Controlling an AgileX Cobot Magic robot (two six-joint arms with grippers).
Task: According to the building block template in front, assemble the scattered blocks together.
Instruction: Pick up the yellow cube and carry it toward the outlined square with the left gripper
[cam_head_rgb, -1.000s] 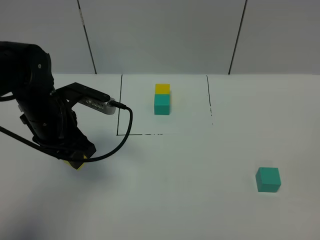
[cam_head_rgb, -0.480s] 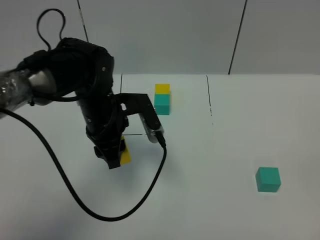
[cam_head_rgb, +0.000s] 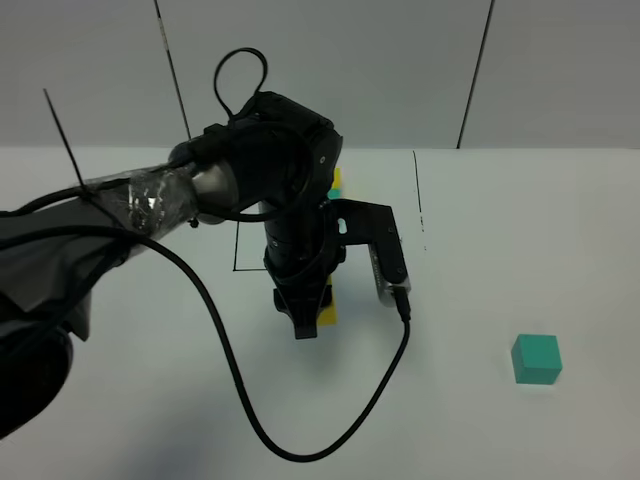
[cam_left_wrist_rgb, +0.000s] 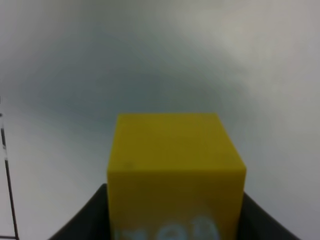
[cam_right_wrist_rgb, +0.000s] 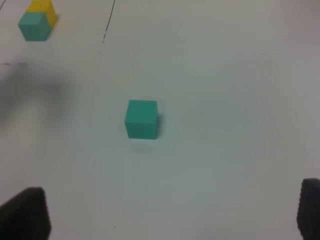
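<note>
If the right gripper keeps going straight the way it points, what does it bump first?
Probably the teal cube: it sits ahead of the right gripper, in line with the gap between its open jaws, slightly off centre. Depth is unclear, so the white table could come first.

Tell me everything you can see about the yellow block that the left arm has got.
The yellow block is a matte cube with crisp edges and pale markings low on one face; its material looks like plastic. It sits squarely in the left gripper, whose dark fingers clamp its opposite sides. It is low over the white table, well left of the loose teal block. Whether it touches the table cannot be told.
</note>
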